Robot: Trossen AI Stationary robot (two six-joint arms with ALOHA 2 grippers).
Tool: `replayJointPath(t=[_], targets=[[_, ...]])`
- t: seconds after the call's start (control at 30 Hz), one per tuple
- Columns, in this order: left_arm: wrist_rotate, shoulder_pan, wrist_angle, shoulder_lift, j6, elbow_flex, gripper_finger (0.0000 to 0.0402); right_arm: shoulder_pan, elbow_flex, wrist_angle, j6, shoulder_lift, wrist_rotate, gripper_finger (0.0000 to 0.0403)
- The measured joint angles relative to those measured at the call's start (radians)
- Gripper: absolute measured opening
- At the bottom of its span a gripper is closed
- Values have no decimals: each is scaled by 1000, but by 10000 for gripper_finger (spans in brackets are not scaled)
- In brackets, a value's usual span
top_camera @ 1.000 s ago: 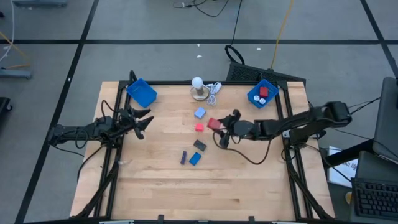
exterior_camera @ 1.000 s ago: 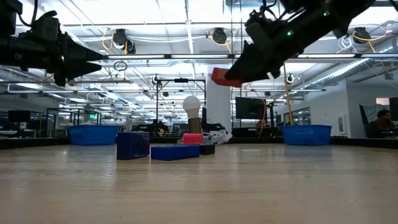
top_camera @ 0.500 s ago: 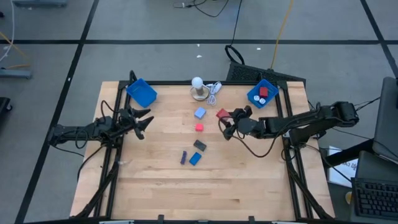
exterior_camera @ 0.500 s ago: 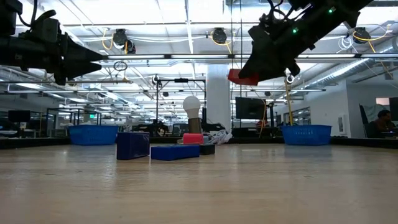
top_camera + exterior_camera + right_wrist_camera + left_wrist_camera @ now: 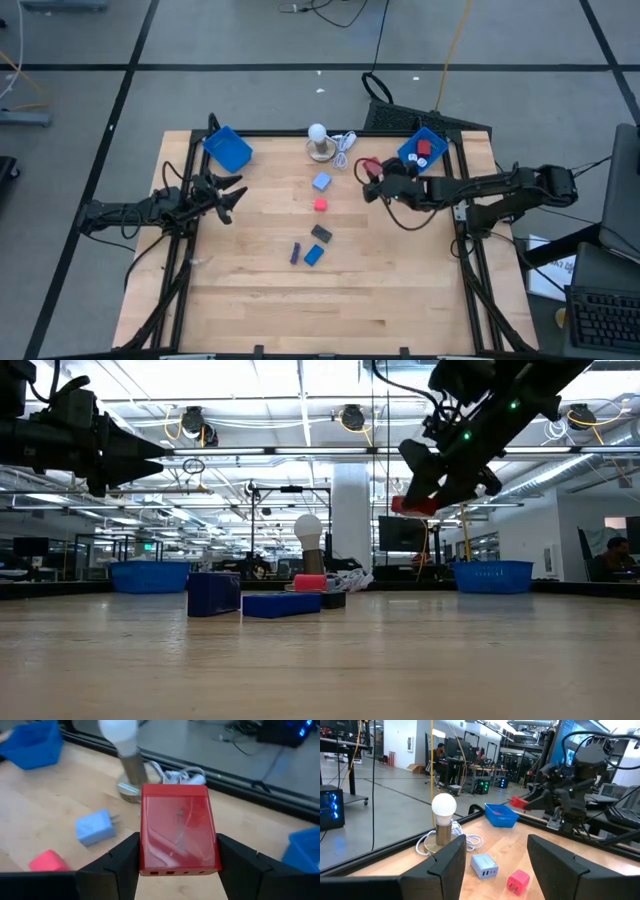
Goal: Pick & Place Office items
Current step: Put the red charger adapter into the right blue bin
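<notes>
My right gripper [image 5: 370, 176] hangs over the table's far right part, shut on a red block [image 5: 177, 832], which also shows in the low view [image 5: 412, 506]. It is a short way left of the right blue tray [image 5: 408, 152]. On the wood lie a light blue piece [image 5: 321, 182], a small red piece [image 5: 319, 204], a dark grey piece [image 5: 321, 233], a purple piece [image 5: 295, 254] and a blue piece [image 5: 314, 255]. My left gripper [image 5: 236, 196] waits open at the table's left edge, with nothing between its fingers. My right gripper pinches the red block by its two long sides [image 5: 144, 851] between its two fingers. The fingers reach in from the table's right, slanting a little downward, and lie along the block. The block sticks out ahead of the fingers, lifted well clear of the table.
A white bulb on a round base [image 5: 318, 140] with a coiled white cord [image 5: 344, 148] stands at the far edge. A second blue tray [image 5: 228, 149] sits at the far left. The right tray holds small red and white things [image 5: 424, 149]. The near half is bare wood [image 5: 330, 310].
My right gripper has carried the red block toward the table's far edge and to the right, closer to the right blue tray. Its wrist has rolled and tipped on the way. The block has stayed clear of the table throughout.
</notes>
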Motion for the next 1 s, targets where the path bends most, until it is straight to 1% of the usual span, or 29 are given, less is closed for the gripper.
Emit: replayJointPath(t=[0.2,0.27,0.57,0.77,1.0], targets=[[0,0,0,0,0,0,214,-5,0,-3,24,0,-4,206],[0,0,0,0,0,0,214,-5,0,17,-8,0,-39,206],[0,0,0,0,-1,0,214,-2,0,165,-85,14,-311,206],[-1,0,0,0,-1,0,214,31,0,267,-206,85,-483,206],[-1,0,0,0,-1,0,214,69,0,425,-265,203,-784,206]])
